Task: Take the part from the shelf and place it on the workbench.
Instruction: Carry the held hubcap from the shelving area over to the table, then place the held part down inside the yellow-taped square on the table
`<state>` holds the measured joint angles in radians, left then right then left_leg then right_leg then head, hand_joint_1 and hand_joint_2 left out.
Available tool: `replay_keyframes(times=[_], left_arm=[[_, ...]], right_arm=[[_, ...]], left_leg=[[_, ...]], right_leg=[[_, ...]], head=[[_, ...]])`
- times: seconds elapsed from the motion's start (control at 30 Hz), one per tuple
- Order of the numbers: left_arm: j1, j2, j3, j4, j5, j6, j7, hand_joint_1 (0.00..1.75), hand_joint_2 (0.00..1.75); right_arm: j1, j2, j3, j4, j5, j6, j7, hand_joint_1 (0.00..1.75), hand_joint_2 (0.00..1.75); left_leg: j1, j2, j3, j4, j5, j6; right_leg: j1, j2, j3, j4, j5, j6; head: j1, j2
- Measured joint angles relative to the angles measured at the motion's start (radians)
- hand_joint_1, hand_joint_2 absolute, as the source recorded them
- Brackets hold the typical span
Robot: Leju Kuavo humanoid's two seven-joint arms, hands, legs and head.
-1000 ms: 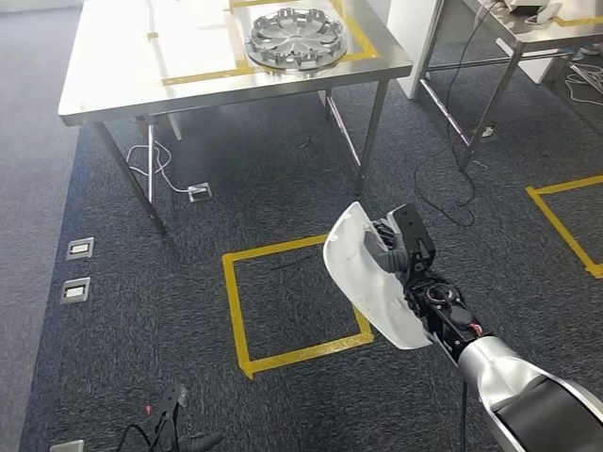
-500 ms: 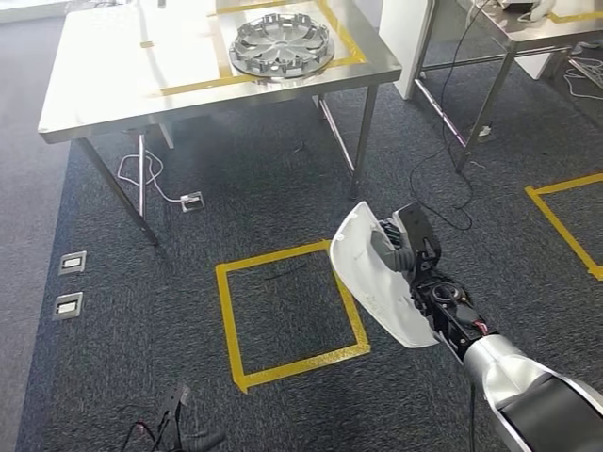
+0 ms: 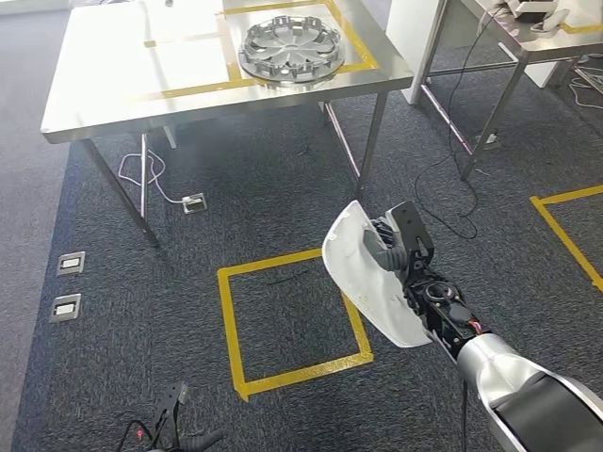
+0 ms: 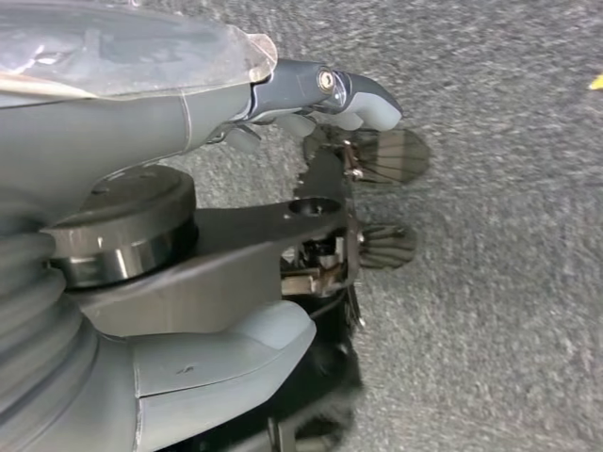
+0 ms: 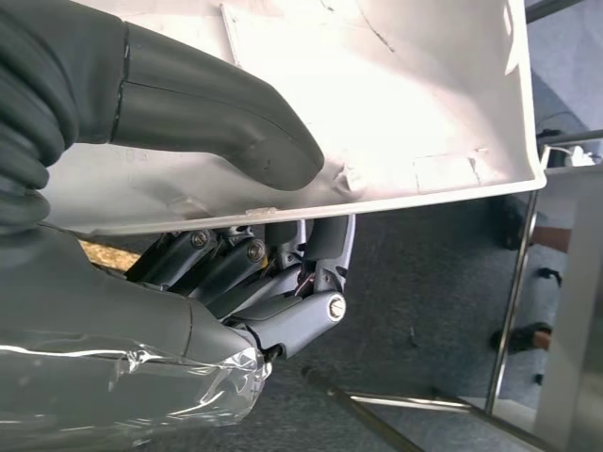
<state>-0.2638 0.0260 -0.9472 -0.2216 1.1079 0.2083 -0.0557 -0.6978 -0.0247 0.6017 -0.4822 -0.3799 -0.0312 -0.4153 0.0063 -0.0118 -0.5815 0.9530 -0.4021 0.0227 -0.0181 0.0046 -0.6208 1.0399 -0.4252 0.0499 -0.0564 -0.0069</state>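
The right hand (image 3: pixel 399 252) grips the white part (image 3: pixel 366 278) at centre right of the head view; its arm extends up from the lower right corner. The left hand (image 4: pixel 213 188) hangs over carpet; whether it is wide or narrow cannot be told.

The head view looks down and forward over the carpet (image 3: pixel 285 198) toward the far workbench (image 3: pixel 106 85). Both wrist views sit close behind their hands, sharing that carpet.

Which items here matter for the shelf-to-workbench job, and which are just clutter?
Job:
- white curved plastic shell part, gripped by the right hand
- shiny steel workbench with yellow tape outlines, the likely drop spot

Lying about:
- silver spoked wheel cover on the workbench
- yellow tape square on the carpet
- grey floor sockets
- loose white cable under the workbench
- second steel table at right
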Motion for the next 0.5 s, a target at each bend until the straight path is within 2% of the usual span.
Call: replay_keyframes(times=[0.03,0.07,0.17,0.2,0.23,0.3,0.33,0.37,0.4,0.43,0.5], left_arm=[[-0.001,0.000,0.000,0.000,0.000,0.000,0.000,0.00,1.75],[-0.003,0.000,0.000,0.000,-0.001,0.000,0.000,0.00,1.75],[-0.004,0.000,0.000,0.000,-0.001,0.000,0.002,0.00,1.75],[-0.004,0.000,0.000,0.000,-0.001,0.000,0.003,0.00,1.75],[-0.004,0.001,0.000,0.000,-0.001,0.000,0.004,0.00,1.75],[-0.004,0.001,-0.001,0.000,-0.001,0.000,0.006,0.00,1.75],[-0.004,0.000,-0.002,0.000,-0.001,-0.001,0.007,0.00,1.75],[-0.003,0.000,-0.002,0.000,-0.001,-0.001,0.008,0.00,1.75],[-0.003,0.000,-0.003,0.000,-0.001,-0.001,0.009,0.00,1.75],[-0.003,0.000,-0.004,0.000,-0.001,-0.001,0.010,0.00,1.75],[-0.004,0.001,-0.004,0.000,-0.001,-0.002,0.011,0.00,1.75]], right_arm=[[-0.002,0.000,0.000,0.000,0.000,0.000,0.000,1.75,1.75],[-0.003,0.000,0.000,0.000,0.000,0.000,0.000,1.75,1.75],[-0.001,0.000,0.000,0.000,0.000,0.001,0.000,1.75,1.75],[-0.002,0.000,0.000,0.000,0.000,0.001,0.000,1.75,1.75],[-0.004,0.000,0.000,0.000,0.000,0.000,0.000,1.75,1.75],[-0.006,0.000,0.000,0.000,0.000,0.000,0.000,1.75,1.75],[-0.005,0.000,0.000,0.000,0.000,0.001,0.000,1.75,1.75],[-0.003,0.000,0.001,0.000,0.000,0.001,0.000,1.75,1.75],[-0.002,0.000,0.001,0.000,0.000,0.001,0.000,1.75,1.75],[-0.002,0.000,0.001,0.000,0.000,0.001,0.000,1.75,1.75],[-0.003,0.000,0.001,0.000,0.000,0.001,0.000,1.75,1.75]], left_leg=[[-0.002,0.000,-0.001,0.005,-0.005,-0.005],[-0.003,0.000,-0.002,0.008,-0.008,-0.009],[-0.002,0.001,-0.002,0.013,-0.015,-0.024],[-0.001,0.002,-0.010,0.033,-0.028,-0.030],[0.000,0.004,-0.027,0.072,-0.049,-0.034],[0.001,0.005,-0.096,0.207,-0.107,-0.040],[0.001,0.005,-0.132,0.270,-0.126,-0.041],[0.001,0.005,-0.157,0.307,-0.128,-0.040],[0.001,0.005,-0.161,0.301,-0.110,-0.038],[0.000,0.005,-0.145,0.254,-0.074,-0.034],[-0.002,0.005,-0.080,0.108,0.002,-0.024]], right_leg=[[0.000,0.000,0.019,-0.047,0.017,-0.004],[0.001,0.001,0.029,-0.071,0.020,-0.009],[0.003,0.003,0.036,-0.078,0.015,-0.030],[0.002,0.003,0.041,-0.081,0.015,-0.036],[0.000,0.003,0.045,-0.084,0.015,-0.041],[0.001,0.004,0.049,-0.085,0.011,-0.049],[0.002,0.004,0.051,-0.085,0.009,-0.051],[0.004,0.004,0.054,-0.085,0.006,-0.052],[0.004,0.005,0.059,-0.085,0.002,-0.052],[0.005,0.005,0.064,-0.085,-0.002,-0.051],[0.008,0.006,0.076,-0.084,-0.013,-0.046]], head=[[0.000,0.000],[0.000,0.000],[0.000,0.000],[0.000,0.000],[-0.001,0.000],[-0.001,0.000],[-0.001,0.000],[-0.001,0.000],[-0.001,0.000],[-0.001,0.000],[-0.001,0.000]])
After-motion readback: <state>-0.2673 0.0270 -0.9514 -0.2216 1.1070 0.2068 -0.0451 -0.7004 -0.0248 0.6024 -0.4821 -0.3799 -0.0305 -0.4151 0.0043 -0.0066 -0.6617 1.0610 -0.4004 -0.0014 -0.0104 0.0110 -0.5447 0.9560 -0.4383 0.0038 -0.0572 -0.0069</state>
